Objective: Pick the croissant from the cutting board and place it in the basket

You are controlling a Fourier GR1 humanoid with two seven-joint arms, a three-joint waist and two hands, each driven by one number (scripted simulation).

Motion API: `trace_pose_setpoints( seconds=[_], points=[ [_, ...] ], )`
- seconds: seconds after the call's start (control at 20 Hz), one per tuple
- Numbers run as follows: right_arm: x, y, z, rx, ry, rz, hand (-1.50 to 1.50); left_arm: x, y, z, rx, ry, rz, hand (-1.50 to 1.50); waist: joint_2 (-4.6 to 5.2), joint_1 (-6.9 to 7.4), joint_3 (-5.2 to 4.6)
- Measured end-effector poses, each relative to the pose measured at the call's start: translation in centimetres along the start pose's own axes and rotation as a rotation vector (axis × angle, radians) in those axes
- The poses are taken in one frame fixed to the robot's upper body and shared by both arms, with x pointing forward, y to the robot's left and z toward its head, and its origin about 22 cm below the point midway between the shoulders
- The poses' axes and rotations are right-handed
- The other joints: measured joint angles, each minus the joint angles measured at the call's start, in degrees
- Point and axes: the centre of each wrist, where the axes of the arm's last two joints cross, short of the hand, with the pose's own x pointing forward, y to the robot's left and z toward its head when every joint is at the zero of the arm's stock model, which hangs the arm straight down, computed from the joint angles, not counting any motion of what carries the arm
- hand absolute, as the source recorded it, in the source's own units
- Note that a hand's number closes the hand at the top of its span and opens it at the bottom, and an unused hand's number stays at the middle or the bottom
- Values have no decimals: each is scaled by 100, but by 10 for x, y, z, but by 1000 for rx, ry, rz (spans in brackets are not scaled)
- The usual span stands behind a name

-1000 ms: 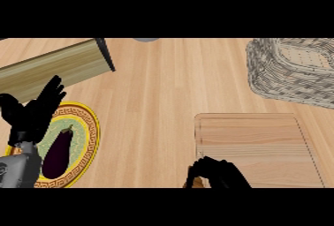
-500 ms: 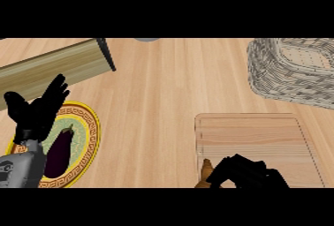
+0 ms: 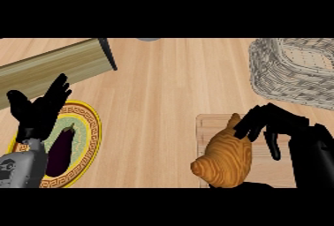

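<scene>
Head view, looking steeply down on a light wooden surface [image 3: 163, 88]. At lower right, the black right hand [image 3: 287, 130] is curled over the golden-brown, ridged croissant [image 3: 225, 156], its fingers [image 3: 251, 123] wrapped against the pastry's upper right side; the hand is clamped on the croissant. The croissant appears large in the view, its pointed tip toward the top and its broad end toward the lower edge, and it covers the left part of the pale rectangular wooden cutting board [image 3: 209, 121], of which only the upper left corner and a strip near the hand show. Whether the croissant touches the board or is raised above it cannot be told.

The grey woven wicker basket [image 3: 294, 70] stands at upper right, partly cut off by the view's edge, well apart from the croissant and beyond the cutting board.

At left, the black left hand [image 3: 39, 112] rests with fingers straight and spread, pointing upward, above its grey forearm [image 3: 16, 170]. It lies over the left side of a round plate with a yellow patterned rim [image 3: 91, 132], on which a dark purple aubergine [image 3: 62, 148] lies lengthwise. An olive-green rectangular box with a dark end face [image 3: 58, 66] lies at an angle at upper left, just beyond the plate.
</scene>
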Motion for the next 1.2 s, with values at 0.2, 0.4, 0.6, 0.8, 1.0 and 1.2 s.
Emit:
trace_pose_setpoints(
  seconds=[0.2, 0.4, 0.6, 0.8, 1.0, 1.2],
  points=[
    [13, -23, -28, -81, 5, -19, 150, 1, -6, -2, -4, -1, -1, 0, -1, 8, 1],
    [16, -46, -62, -150, 33, -9, 150, -1, -5, -1, -10, -3, 1, 0, 1, 19, 1],
    [6, -65, -92, -215, 81, 68, 150, -1, 3, 0, -4, -3, 0, 0, 5, 27, 2],
    [-13, -83, -114, -271, 131, 112, 150, -1, 5, 4, -6, -10, -2, 0, 4, 28, 5],
    [-39, -105, -125, -292, 167, 136, 150, -1, 1, 4, -3, -4, 0, 0, 2, 11, 6],
    [-77, -107, -142, -296, 176, 157, 150, -1, 6, 0, -8, -4, -2, 0, 11, 24, 7]
  ],
)
